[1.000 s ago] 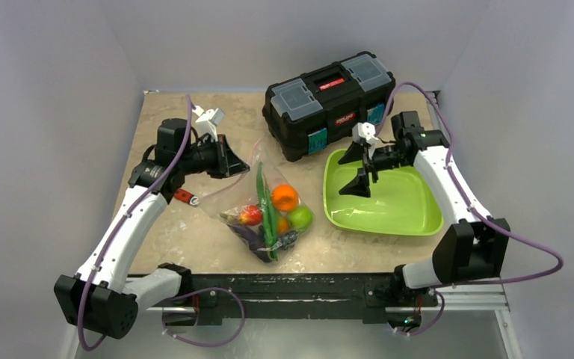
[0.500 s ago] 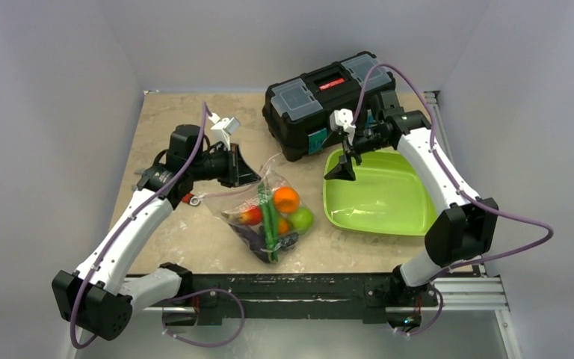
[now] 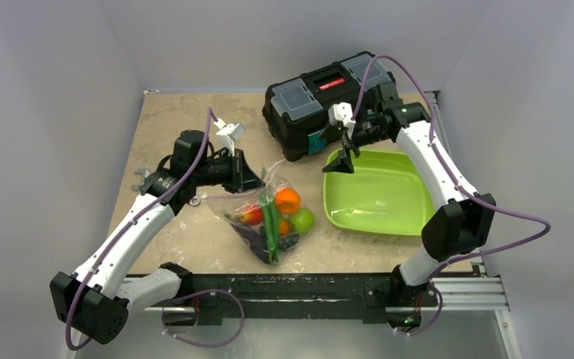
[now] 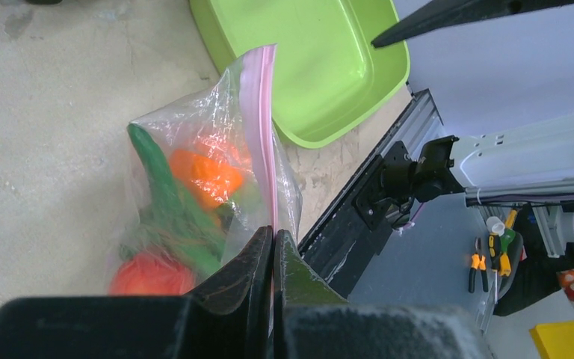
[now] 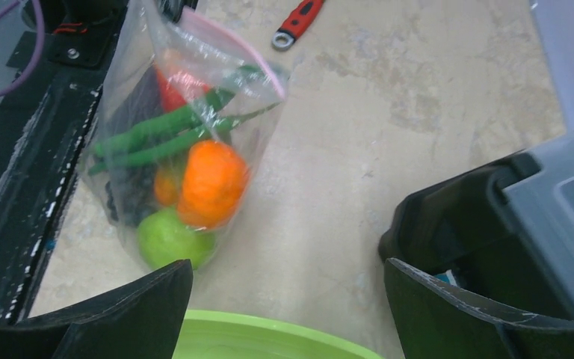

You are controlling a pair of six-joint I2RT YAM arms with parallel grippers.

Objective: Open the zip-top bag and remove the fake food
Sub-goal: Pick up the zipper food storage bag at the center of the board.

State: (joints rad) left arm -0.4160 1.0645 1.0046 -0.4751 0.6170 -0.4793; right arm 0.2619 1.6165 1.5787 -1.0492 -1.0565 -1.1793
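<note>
The left end effector (image 3: 250, 179) is clamped on the pinkish zip edge of the zip-top bag (image 3: 229, 204), holding its top up while its bottom rests on the bench (image 3: 164, 120) just left of the green tray (image 3: 381, 198). The fake food (image 3: 287, 200) sits inside the bag. The right end effector (image 3: 344, 157) hangs with jaws wide apart and empty over the tray's far corner, beside the black toolbox (image 3: 321, 93).
</note>
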